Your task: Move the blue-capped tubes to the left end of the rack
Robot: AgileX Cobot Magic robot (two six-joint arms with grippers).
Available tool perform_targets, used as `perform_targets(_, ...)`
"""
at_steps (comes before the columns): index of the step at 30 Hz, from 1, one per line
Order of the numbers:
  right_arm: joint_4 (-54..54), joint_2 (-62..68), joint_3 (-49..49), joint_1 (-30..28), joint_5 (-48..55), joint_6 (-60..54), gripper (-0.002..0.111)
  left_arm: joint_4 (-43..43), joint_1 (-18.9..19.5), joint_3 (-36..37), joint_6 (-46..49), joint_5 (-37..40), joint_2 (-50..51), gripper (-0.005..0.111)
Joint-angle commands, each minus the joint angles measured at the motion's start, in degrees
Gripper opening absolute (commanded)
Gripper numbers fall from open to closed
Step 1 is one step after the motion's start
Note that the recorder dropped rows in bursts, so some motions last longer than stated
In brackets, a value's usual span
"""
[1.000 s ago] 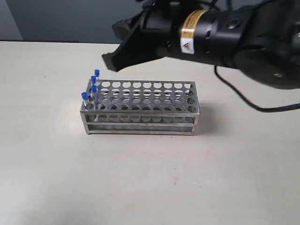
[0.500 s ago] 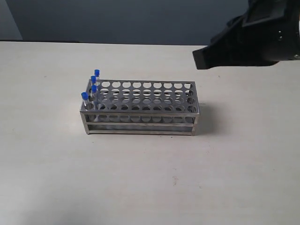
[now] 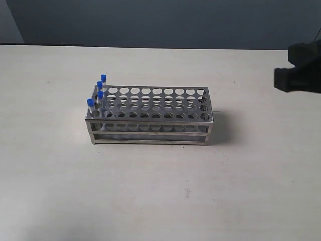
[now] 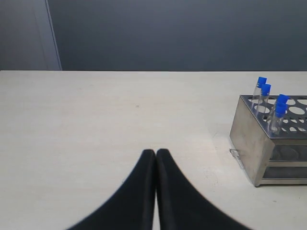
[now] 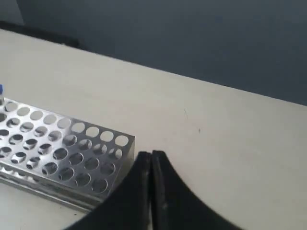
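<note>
The silvery metal rack (image 3: 150,116) stands near the middle of the table. Several blue-capped tubes (image 3: 99,95) stand upright in the holes at its left end; they show too in the left wrist view as blue-capped tubes (image 4: 268,103) in the rack (image 4: 271,141). My right gripper (image 3: 296,75) is at the right edge, well away from the rack, blurred there; its wrist view shows it (image 5: 151,155) shut and empty beside the rack's (image 5: 62,153) other end. My left gripper (image 4: 156,152) is shut and empty, left of the rack, out of the exterior view.
The pale table (image 3: 150,191) surrounds the rack on all sides. A dark wall (image 3: 150,20) runs behind the table's far edge.
My right arm has swung from above the rack's left part off to the right edge of the view. Rack and tubes have not moved.
</note>
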Motion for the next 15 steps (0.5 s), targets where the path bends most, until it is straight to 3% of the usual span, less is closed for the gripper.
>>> perform_targets(1,-1.43,-9.08,10.88,-12.91,-21.77,0.55,-0.001,0.11,-0.36,-0.18,-0.03,-0.39,-0.20,0.001)
perform_targets(4,-1.56,-15.88,16.39,-22.30,-28.77,0.55,-0.001,0.11,-0.36,-0.18,-0.03,-0.39,-0.20,0.001)
perform_targets(9,-1.56,-27.56,23.29,-36.11,-29.76,0.55,-0.001,0.11,-0.36,-0.18,-0.03,-0.39,-0.20,0.001)
perform_targets(15,3.40,-39.40,32.75,-44.28,-29.76,0.55,-0.001,0.11,-0.36,-0.18,-0.03,-0.39,-0.20,0.001)
